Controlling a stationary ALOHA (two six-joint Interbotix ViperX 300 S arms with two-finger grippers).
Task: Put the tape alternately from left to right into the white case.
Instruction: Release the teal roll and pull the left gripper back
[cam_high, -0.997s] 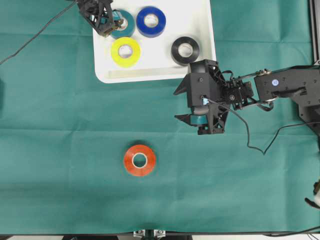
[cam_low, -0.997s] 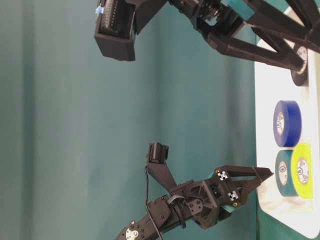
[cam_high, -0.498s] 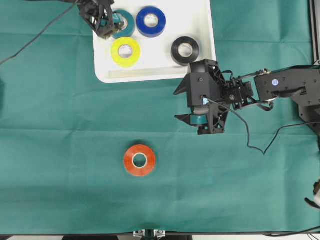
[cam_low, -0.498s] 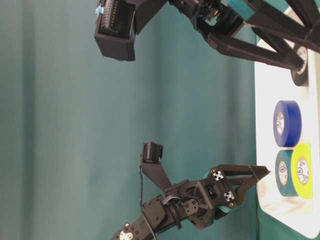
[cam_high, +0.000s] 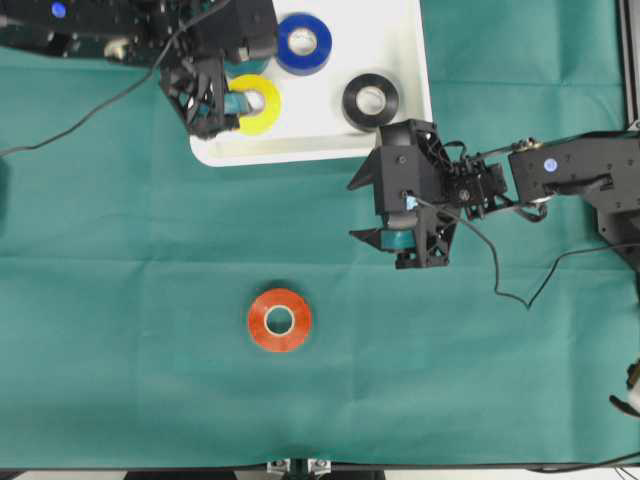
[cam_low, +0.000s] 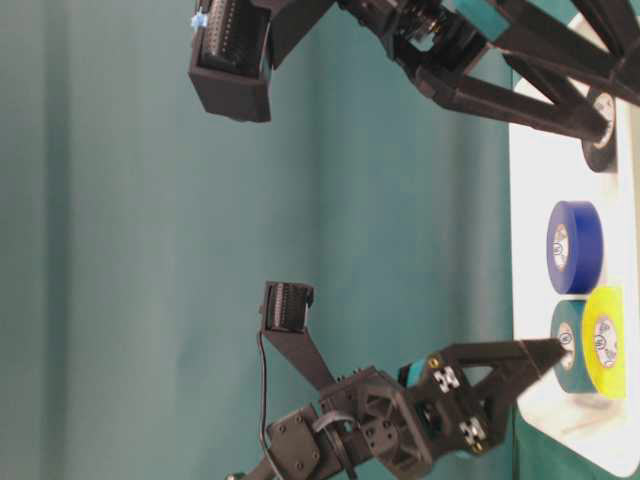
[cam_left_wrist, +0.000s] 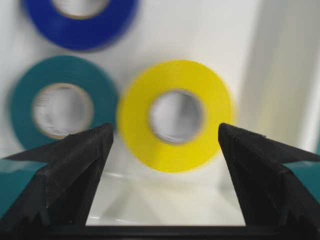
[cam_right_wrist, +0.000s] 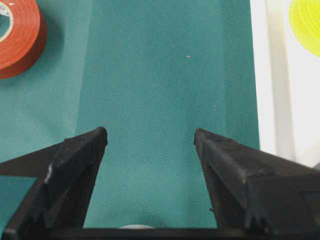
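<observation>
The white case (cam_high: 330, 132) lies at the back of the green cloth, holding a blue roll (cam_high: 303, 42), a yellow roll (cam_high: 256, 104) and a black roll (cam_high: 370, 100). A teal roll (cam_left_wrist: 62, 107) sits beside the yellow one (cam_left_wrist: 175, 115). My left gripper (cam_high: 222, 100) hovers over the case's left rim, open, with the yellow roll just ahead of its empty fingers (cam_left_wrist: 165, 129). An orange-red roll (cam_high: 279, 320) lies alone on the cloth. My right gripper (cam_high: 356, 210) is open and empty above bare cloth, right of that roll (cam_right_wrist: 17, 37).
The case's raised rim (cam_right_wrist: 270, 75) runs along the right of the right wrist view. A black cable (cam_high: 500, 285) trails on the cloth under the right arm. Open cloth surrounds the orange-red roll. The table's near edge (cam_high: 300, 467) is at the bottom of the overhead view.
My left gripper has slid from the case's back left corner toward the near side, now passing level with the yellow roll and covering the teal roll from overhead. The right arm has not moved.
</observation>
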